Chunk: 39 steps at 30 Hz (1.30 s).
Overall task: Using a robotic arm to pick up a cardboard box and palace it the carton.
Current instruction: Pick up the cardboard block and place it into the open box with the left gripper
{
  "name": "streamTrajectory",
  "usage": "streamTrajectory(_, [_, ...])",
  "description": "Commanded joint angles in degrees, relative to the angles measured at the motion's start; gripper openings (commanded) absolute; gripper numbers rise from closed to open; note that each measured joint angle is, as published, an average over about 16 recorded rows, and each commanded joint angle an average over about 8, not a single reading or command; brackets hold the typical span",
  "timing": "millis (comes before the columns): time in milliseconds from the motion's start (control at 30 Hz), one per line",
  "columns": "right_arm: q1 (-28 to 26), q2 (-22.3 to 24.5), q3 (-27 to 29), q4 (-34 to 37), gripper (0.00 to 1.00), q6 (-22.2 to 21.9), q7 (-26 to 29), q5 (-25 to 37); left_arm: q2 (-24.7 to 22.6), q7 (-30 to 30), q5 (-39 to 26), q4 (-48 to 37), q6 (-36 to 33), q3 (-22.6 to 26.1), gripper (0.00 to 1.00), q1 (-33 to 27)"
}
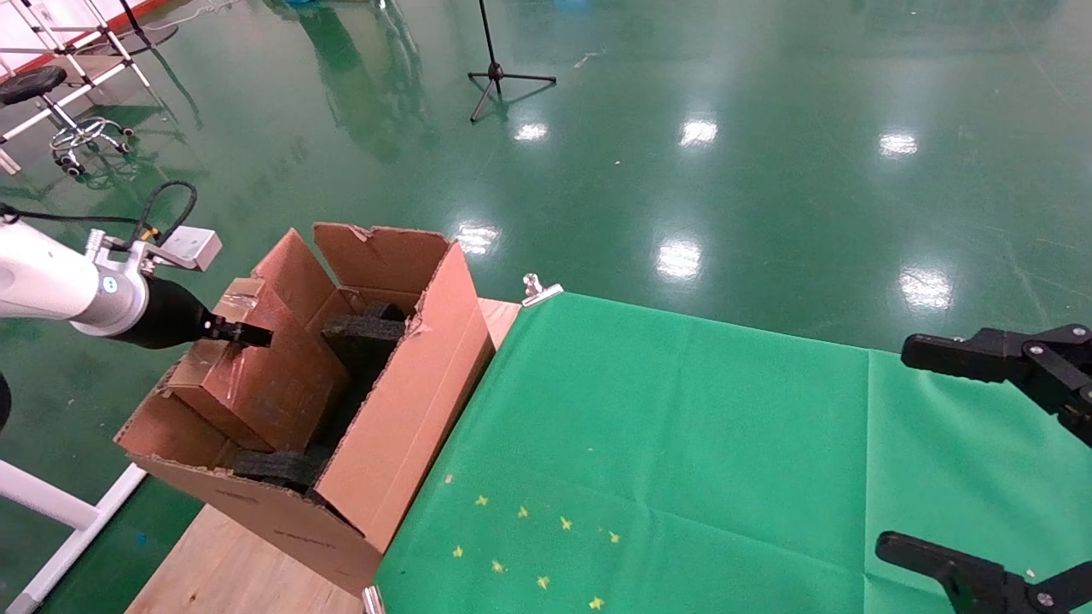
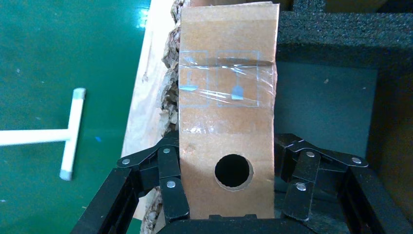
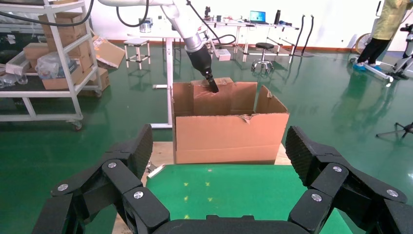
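Note:
The white robotic arm (image 1: 51, 286) reaches in from the left over the carton (image 1: 409, 401), a large brown box with upright flaps and a torn edge. My left gripper (image 1: 245, 333) is shut on the cardboard box (image 1: 260, 375), which stands tilted inside the carton's left half. In the left wrist view the box's narrow face with the round hole (image 2: 234, 171) sits between the black fingers (image 2: 168, 170) of the left gripper (image 2: 227, 146). My right gripper (image 1: 938, 452) hangs open and empty over the green cloth at the right; it is also open in its own view (image 3: 221, 151).
Black foam pieces (image 1: 363, 337) sit at the carton's ends. The carton stands on a wooden table edge (image 1: 230, 571) next to the green cloth (image 1: 682, 426). A metal clip (image 1: 539, 290) holds the cloth's far corner. A tripod (image 1: 495, 72) and a stool (image 1: 51, 102) stand on the floor.

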State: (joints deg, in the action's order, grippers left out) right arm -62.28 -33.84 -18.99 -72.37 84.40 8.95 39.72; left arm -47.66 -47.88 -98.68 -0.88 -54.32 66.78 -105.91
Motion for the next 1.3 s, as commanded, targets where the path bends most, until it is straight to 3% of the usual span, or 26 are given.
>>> streamTrajectory(33, [0.0, 0.0, 0.0, 0.0, 1.0, 0.0, 0.0, 0.0, 0.0, 0.0, -0.3, 0.4, 0.6, 0.2, 0.0, 0.3])
streamTrajectory(767, [0.0, 0.0, 0.0, 0.0, 1.0, 0.0, 0.0, 0.0, -0.1, 7.0, 1.3, 2.2, 3.7, -1.0, 0.0, -3.0])
streamTrajectory(1033, [0.0, 0.0, 0.0, 0.0, 1.0, 0.0, 0.0, 0.0, -1.4, 7.2, 0.8, 0.9, 3.0, -0.6, 0.0, 0.3])
streamTrajectory(1300, [0.0, 0.0, 0.0, 0.0, 1.0, 0.0, 0.0, 0.0, -2.4, 5.4, 1.3, -0.3, 6.7, -1.0, 0.0, 6.1])
